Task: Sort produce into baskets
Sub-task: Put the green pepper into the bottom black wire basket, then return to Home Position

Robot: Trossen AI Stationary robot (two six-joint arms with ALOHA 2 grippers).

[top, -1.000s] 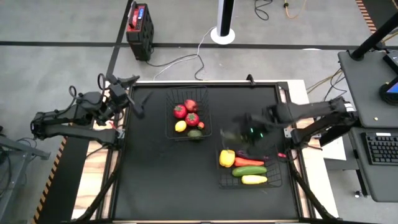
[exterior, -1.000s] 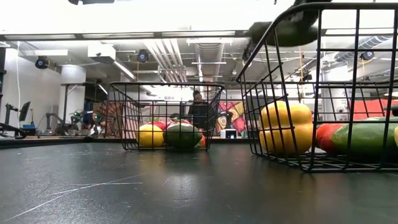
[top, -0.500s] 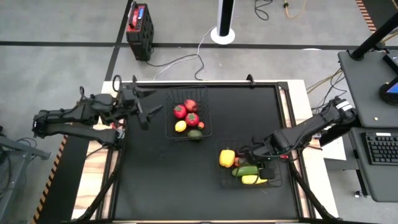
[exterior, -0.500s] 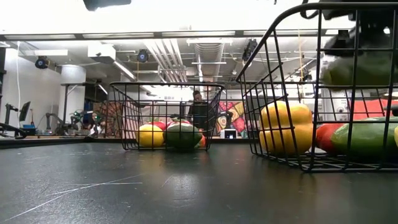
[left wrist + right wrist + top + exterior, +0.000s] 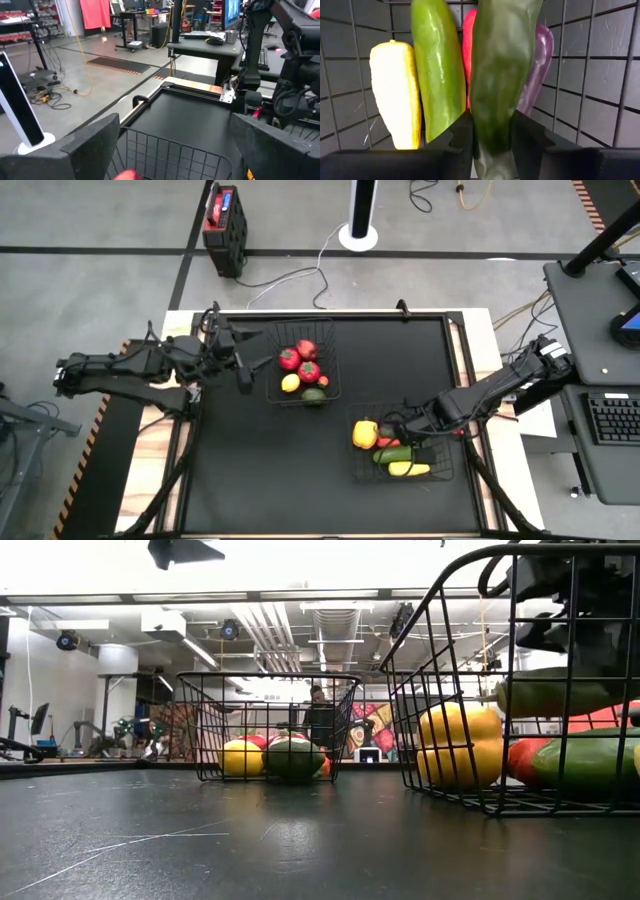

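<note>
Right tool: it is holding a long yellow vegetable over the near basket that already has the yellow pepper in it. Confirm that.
Not quite: the right tool holds a long dark green vegetable, not a yellow one, as the right wrist view shows. It is over the near basket with the yellow pepper in it.

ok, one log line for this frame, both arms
right gripper: shut on dark green vegetable, inside right basket | left gripper: open, beside left basket | stage: placing

Overhead, table-level, two wrist-close — shared baskets
</note>
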